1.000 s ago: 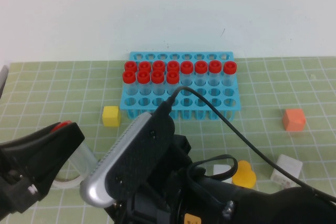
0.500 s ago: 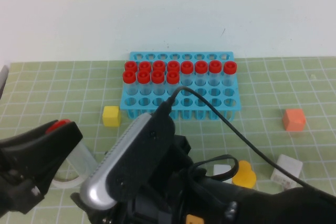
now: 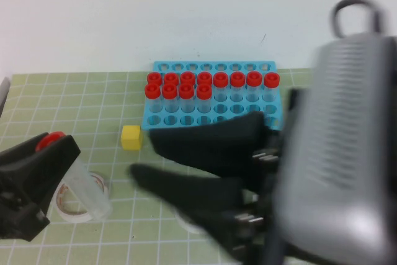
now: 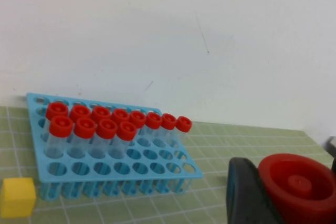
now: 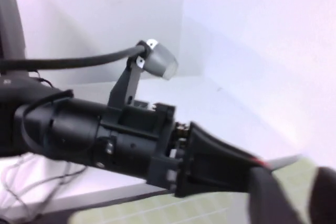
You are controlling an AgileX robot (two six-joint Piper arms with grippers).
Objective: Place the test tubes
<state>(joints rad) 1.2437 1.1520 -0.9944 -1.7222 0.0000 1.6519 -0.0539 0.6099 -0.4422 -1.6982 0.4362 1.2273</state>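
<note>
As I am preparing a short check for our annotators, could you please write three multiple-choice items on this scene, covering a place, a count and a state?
1. Where is the yellow cube relative to the blue rack?
A. On the mat by its front left corner
B. On top of it
C. Behind it

2. How many red-capped tubes stand in the rack?
A. Eight
B. Twelve
C. Sixteen

3. What is the state of the left claw, low at the left?
A. Open and empty
B. Shut on a test tube
C. Resting on the rack

Key:
1 A, the cube lies on the mat beside that corner.
2 B, there are eight in one row and four in the next.
3 B, the tube sits between its fingers. The right claw, in front of the rack, is open and empty.
</note>
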